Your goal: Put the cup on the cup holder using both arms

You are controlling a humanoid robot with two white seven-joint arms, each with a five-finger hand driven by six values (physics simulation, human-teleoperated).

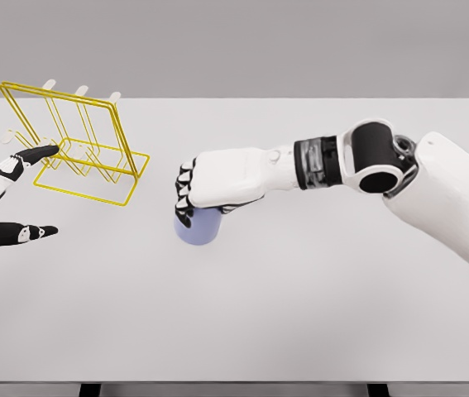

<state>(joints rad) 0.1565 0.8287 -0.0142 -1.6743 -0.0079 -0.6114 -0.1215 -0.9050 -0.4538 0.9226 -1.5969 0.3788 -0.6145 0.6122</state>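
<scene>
The broad white bench (300, 314) carries everything, and on it the task looks to be at an early stage: the cup has been reached but not lifted, and the holder has nothing on it.

The right arm comes in from the right edge and stretches across the middle of the bench. Its white right hand (217, 184) sits over the top of the cup with the dark-tipped fingers (185, 192) curled down around the rim and side, so it appears to be gripping the cup. How firm the hold is cannot be told.

The yellow wire cup holder with pale pegs (77, 145) stands at the far left of the bench, well apart from the cup. No cup hangs on its pegs, so the carry and the placing are left to do.

The left hand (7, 198) shows at the left edge, fingers spread and holding nothing, one fingertip just beside the holder's frame; contact cannot be confirmed.

The small pale lavender-blue cylindrical cup (198, 227) rests on the bench near the centre, mostly hidden beneath the right hand. Only its lower body shows, plain and smooth; no handle is visible.
</scene>
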